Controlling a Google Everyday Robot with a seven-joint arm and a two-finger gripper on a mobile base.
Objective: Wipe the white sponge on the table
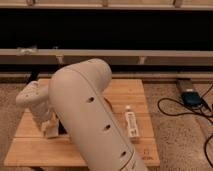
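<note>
The light wooden table [30,150] of pale planks fills the lower middle of the camera view. My big white arm [90,115] crosses in front of it and hides much of the top. My gripper [49,129] is down at the table's left part, pointing at the surface. The white sponge is not visible as a separate thing; it is hidden by the gripper or the arm. A black rectangular object [63,131] lies right beside the gripper, partly behind the arm.
A white bottle [131,124] lies on its side on the table's right part. On the speckled floor to the right are a dark box [190,97] and black cables [172,107]. A long low ledge [150,55] runs behind the table.
</note>
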